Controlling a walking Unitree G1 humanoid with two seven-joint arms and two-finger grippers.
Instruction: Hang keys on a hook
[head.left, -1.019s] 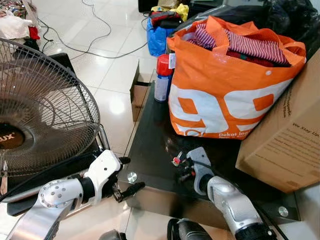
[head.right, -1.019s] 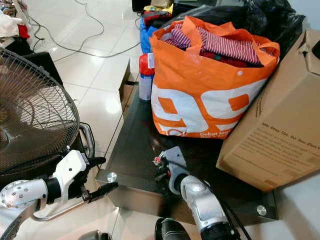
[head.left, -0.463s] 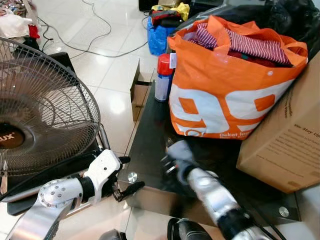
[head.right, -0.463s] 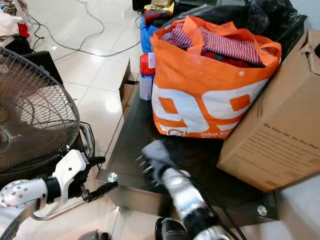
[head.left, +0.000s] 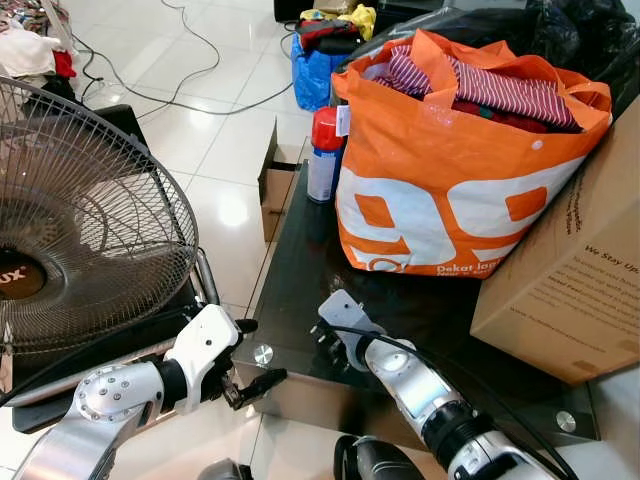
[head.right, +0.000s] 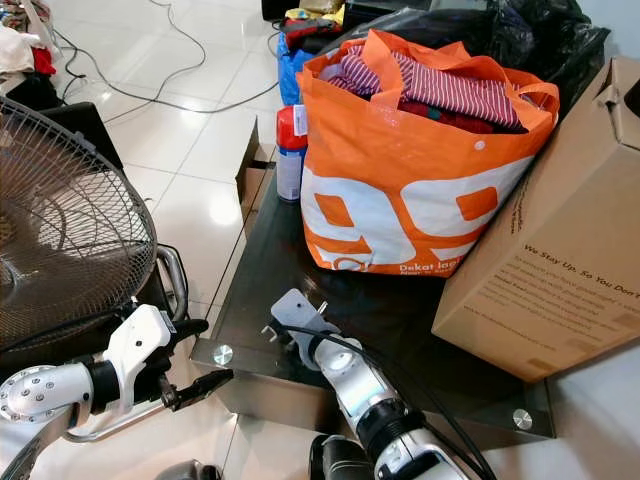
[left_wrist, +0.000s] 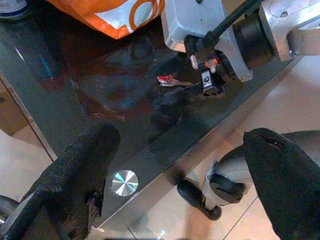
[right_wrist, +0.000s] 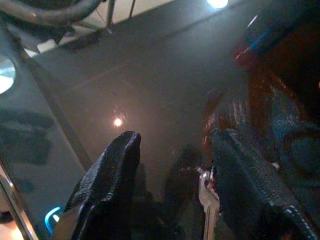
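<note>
Your right gripper (right_wrist: 172, 187) sits low over the dark glass table (head.left: 300, 270) at lower centre of the eye views, fingers (right_wrist: 107, 172) spread and released. The keys (right_wrist: 207, 197) lie on the glass between them, ungrasped. Your left gripper (head.left: 250, 355) hangs off the table's near-left corner, fingers apart, beside the fan (head.left: 80, 210).

Keys (right_wrist: 207, 200) flat on dark glass table (head.left: 300, 270)

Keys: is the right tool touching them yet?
Cannot tell. In the right wrist view the keys lie on the glass table between the right tool's open fingers, close to one; no plain contact or gap.
</note>
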